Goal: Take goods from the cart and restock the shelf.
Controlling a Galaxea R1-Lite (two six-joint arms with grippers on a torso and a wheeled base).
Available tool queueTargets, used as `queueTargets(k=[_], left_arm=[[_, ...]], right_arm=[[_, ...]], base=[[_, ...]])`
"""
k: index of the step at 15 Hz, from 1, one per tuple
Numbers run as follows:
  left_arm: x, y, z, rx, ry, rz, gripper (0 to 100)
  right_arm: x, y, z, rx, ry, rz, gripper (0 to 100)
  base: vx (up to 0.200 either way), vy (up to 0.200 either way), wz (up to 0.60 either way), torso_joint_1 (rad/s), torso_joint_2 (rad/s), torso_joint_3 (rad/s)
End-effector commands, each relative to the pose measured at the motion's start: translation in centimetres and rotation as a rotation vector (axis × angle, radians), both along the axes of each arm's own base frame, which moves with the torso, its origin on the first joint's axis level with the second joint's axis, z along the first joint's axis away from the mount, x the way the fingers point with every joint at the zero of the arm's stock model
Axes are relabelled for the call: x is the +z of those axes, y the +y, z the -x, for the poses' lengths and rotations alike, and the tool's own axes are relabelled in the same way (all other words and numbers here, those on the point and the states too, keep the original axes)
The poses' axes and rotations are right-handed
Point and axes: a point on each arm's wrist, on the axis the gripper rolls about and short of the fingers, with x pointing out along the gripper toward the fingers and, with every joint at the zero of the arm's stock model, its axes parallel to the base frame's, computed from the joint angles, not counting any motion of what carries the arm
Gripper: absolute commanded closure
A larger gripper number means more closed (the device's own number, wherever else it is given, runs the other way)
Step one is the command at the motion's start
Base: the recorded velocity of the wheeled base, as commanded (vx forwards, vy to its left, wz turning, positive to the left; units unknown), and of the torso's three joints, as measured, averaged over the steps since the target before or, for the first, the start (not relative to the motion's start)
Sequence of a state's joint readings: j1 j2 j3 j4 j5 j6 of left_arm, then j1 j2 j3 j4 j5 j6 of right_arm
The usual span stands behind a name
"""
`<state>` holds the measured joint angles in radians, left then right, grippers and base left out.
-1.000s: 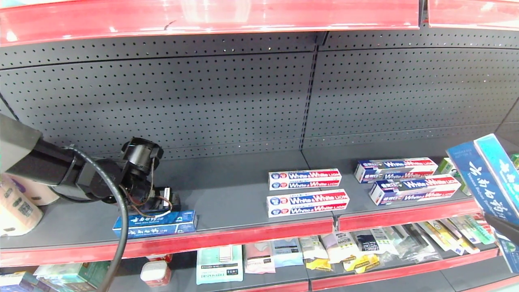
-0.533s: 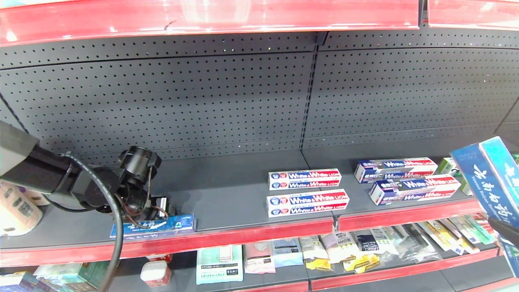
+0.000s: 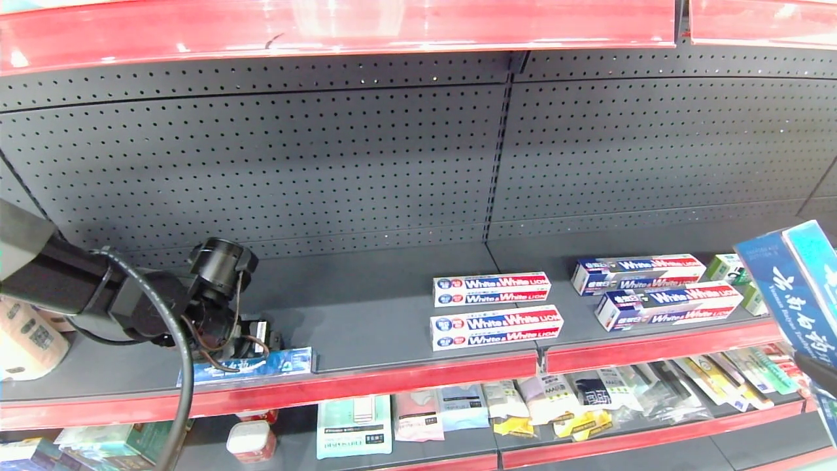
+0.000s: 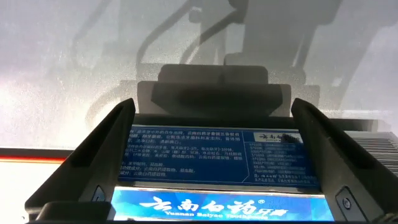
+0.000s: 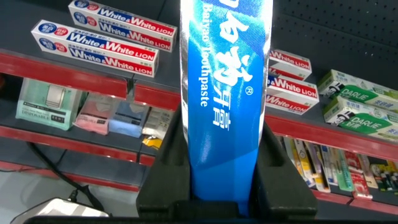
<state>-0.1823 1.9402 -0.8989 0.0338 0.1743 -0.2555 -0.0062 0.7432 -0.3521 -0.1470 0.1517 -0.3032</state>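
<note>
A blue toothpaste box (image 3: 281, 362) lies almost flat at the front left of the grey shelf (image 3: 366, 307), close to its red lip. My left gripper (image 3: 252, 340) is open over that box. The left wrist view shows a finger (image 4: 112, 137) on each side of the box (image 4: 211, 155). At the far right, in front of the shelf, a second blue toothpaste box (image 3: 798, 288) stands tilted in the air. My right gripper (image 5: 221, 162) is shut on the lower end of this box (image 5: 224, 81).
Two pairs of white toothpaste boxes (image 3: 492, 289) (image 3: 667, 304) lie mid-shelf and right. Green boxes (image 3: 729, 267) sit behind them at the far right. A paper-roll pack (image 3: 26, 333) stands at the left end. Packets (image 3: 353, 425) fill the lower shelf. Bare shelf lies between the left box and the white boxes.
My left gripper has dropped lower and drawn slightly left, tipping its blue box flatter onto the shelf. The right-hand box has drifted a little to the right.
</note>
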Motion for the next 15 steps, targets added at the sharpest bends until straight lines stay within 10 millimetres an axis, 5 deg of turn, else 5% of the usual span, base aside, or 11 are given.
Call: queueTargets(k=[1,10,15], left_arm=[[0.1,0.0,-0.1,0.001,-0.006,0.001,0],[1.5,-0.1,-0.3,-0.001,-0.109,0.032,0],[4.3,0.1,1.4,-0.015,-0.192,0.063,0]], right_arm=[[0.0,0.0,0.1,0.0,-0.005,0.001,100],[-0.2,0.0,0.0,0.002,0.009,0.0,100],[-0.4,0.0,-0.2,0.002,0.021,0.0,100]], base=[[0.0,0.0,0.0,0.0,0.0,0.0],[0.0,0.0,0.0,0.0,0.0,0.0],[0.0,0.0,0.0,0.0,0.0,0.0]])
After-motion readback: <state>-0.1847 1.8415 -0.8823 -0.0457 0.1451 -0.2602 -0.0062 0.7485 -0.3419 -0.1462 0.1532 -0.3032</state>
